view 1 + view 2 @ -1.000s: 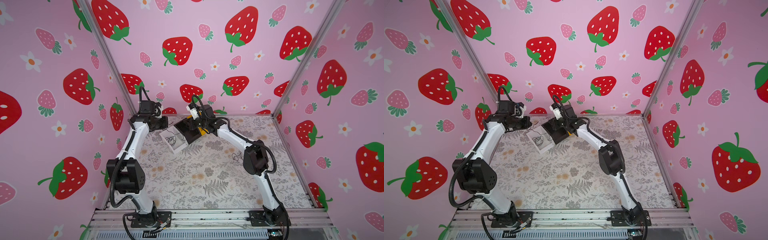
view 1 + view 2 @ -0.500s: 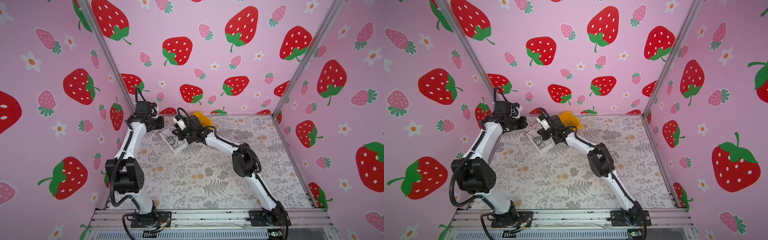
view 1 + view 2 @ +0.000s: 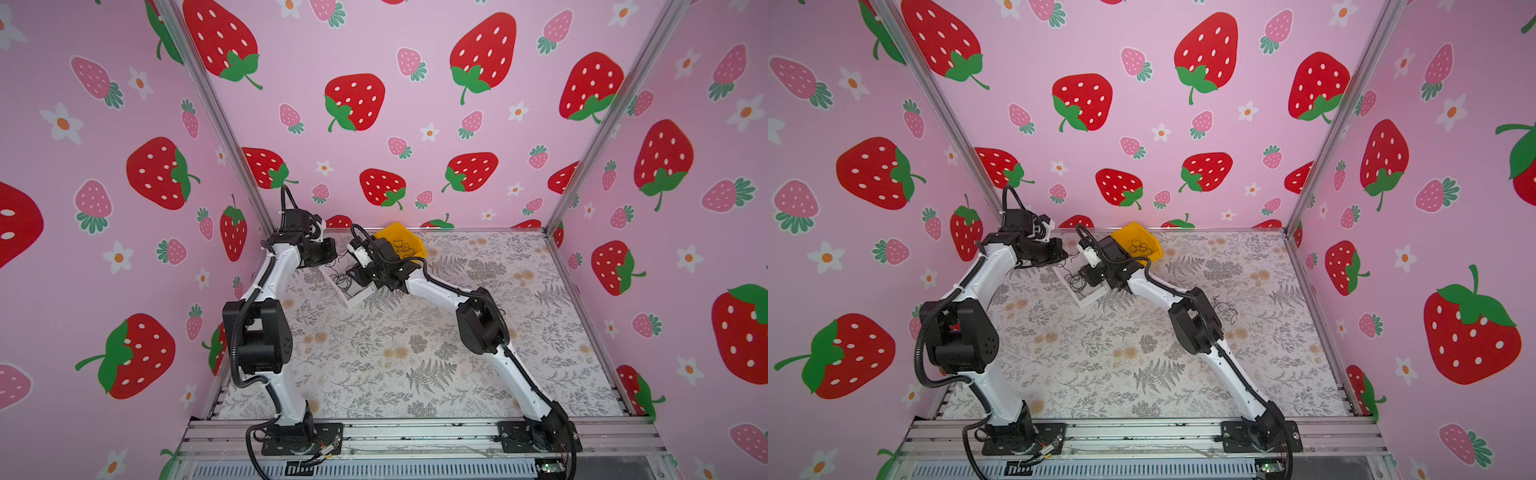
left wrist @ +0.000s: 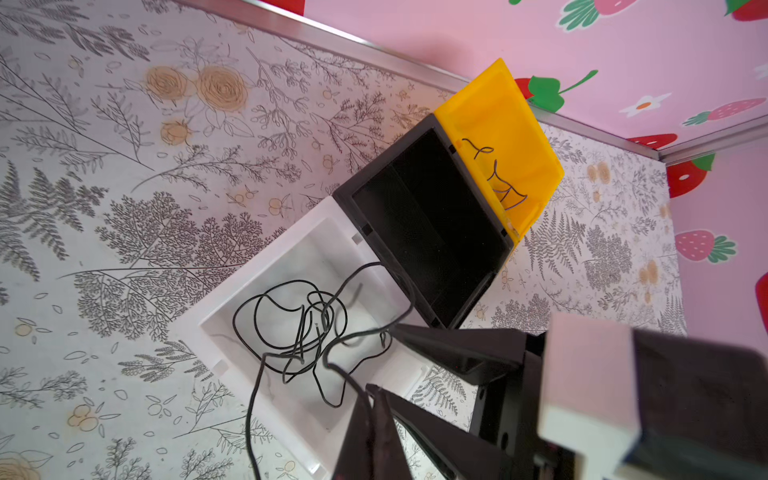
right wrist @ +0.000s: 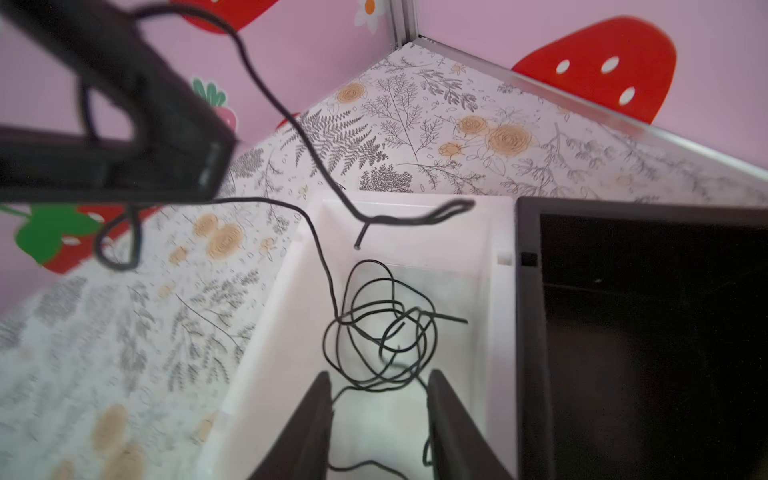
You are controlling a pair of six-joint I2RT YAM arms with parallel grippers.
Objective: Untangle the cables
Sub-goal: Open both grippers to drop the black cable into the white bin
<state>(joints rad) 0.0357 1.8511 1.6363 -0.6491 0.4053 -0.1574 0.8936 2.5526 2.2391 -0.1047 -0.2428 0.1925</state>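
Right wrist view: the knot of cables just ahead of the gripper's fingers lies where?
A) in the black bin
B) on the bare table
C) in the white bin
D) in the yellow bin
C: the cables lie knotted on the floor of the white bin, next to the black bin and just ahead of the open right gripper.
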